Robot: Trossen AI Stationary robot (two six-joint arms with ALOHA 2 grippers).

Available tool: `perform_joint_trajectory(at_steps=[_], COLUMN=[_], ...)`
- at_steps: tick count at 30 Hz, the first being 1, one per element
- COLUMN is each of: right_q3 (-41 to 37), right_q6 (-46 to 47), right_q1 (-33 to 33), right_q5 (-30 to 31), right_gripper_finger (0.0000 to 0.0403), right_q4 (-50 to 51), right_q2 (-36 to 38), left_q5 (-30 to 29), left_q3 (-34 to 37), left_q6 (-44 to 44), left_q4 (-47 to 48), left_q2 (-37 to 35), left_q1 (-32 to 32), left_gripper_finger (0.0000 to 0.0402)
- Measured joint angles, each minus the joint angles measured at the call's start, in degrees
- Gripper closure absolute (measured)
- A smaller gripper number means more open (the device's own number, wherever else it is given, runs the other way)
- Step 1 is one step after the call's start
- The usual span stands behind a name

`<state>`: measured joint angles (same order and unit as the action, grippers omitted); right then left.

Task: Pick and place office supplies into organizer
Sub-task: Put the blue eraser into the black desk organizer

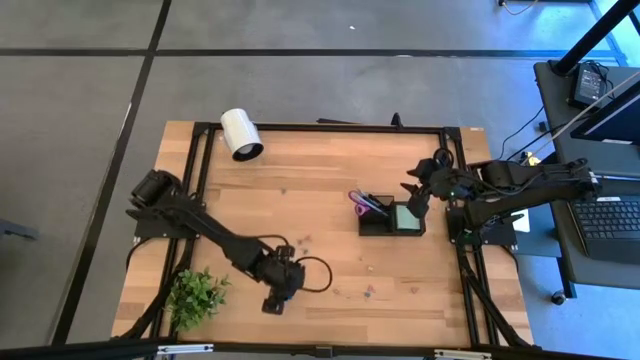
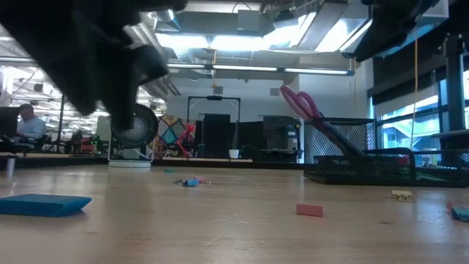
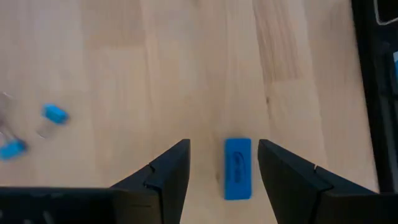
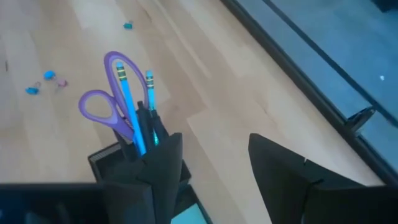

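Left wrist view shows the left gripper (image 3: 224, 163) partly open around a blue eraser (image 3: 237, 168) on the table (image 3: 124, 62); pick-up step, I judge: it must lower and close. The right gripper (image 4: 211, 162) waits open above the organizer (image 1: 392, 220).

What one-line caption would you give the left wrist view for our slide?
Open left gripper poised over a blue eraser lying between its fingers on the wooden table.
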<state>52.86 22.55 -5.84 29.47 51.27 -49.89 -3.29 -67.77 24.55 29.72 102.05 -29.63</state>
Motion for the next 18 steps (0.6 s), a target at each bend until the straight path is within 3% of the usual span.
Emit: perform_joint_trajectory(at_steps=[7, 18], right_q3=[0.00, 0.00], right_q6=[-2.10, -2.58], right_q1=[1.64, 1.98], right_q5=[-0.02, -0.04], right_gripper_finger=[0.0214, 0.0214], right_q4=[0.00, 0.02], right_q2=[0.00, 0.00], left_q5=[-0.43, 0.68], left_q3=[0.00, -0.27], left_q6=[6.27, 10.29], left_q4=[0.19, 0.58], left_q2=[3.13, 8.70], left_q1=[-3.35, -3.21], left_gripper_finger=[0.0220, 0.0220])
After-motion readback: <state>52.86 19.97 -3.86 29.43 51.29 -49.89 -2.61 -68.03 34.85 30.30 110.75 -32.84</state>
